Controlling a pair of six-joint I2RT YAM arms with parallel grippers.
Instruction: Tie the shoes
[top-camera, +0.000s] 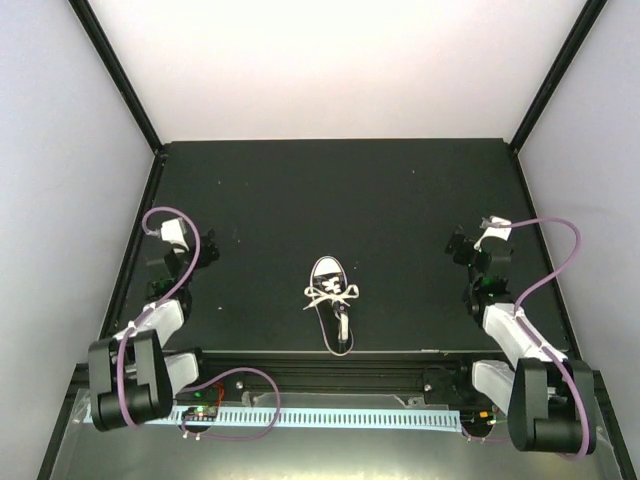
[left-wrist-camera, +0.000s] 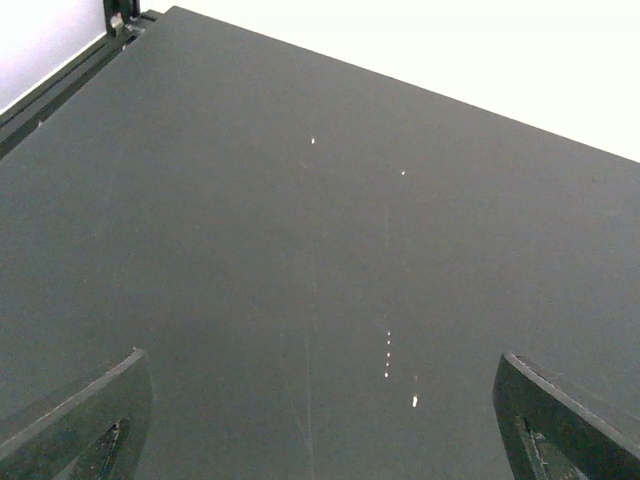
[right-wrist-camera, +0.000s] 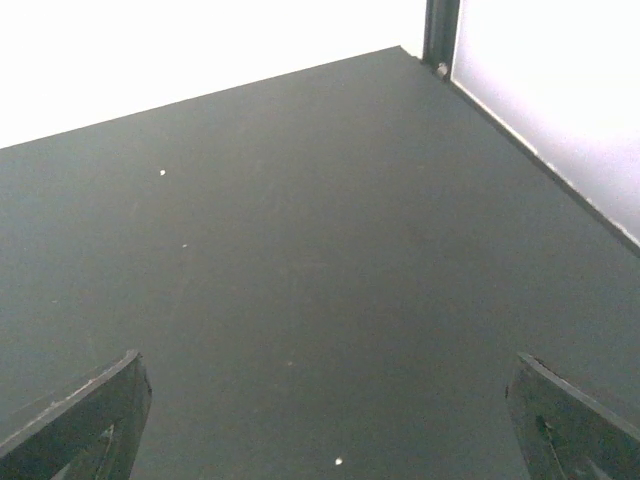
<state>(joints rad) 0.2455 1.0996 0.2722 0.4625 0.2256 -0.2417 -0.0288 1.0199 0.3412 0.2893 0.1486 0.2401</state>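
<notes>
The small black sneaker (top-camera: 331, 303) with white toe cap lies in the middle of the black table, near its front edge, toe pointing away. Its white laces (top-camera: 331, 295) spread in loops across the top. My left gripper (top-camera: 205, 252) rests far to the shoe's left and is open and empty; its wide-apart fingertips (left-wrist-camera: 85, 415) frame only bare table in the left wrist view. My right gripper (top-camera: 458, 246) rests far to the shoe's right, open and empty; its fingertips (right-wrist-camera: 570, 425) also frame bare table. The shoe is out of both wrist views.
The black table (top-camera: 330, 200) is walled by white panels with black corner posts (top-camera: 115, 70). A perforated cable strip (top-camera: 330, 415) runs along the front rail between the arm bases. Purple cables loop from both arms.
</notes>
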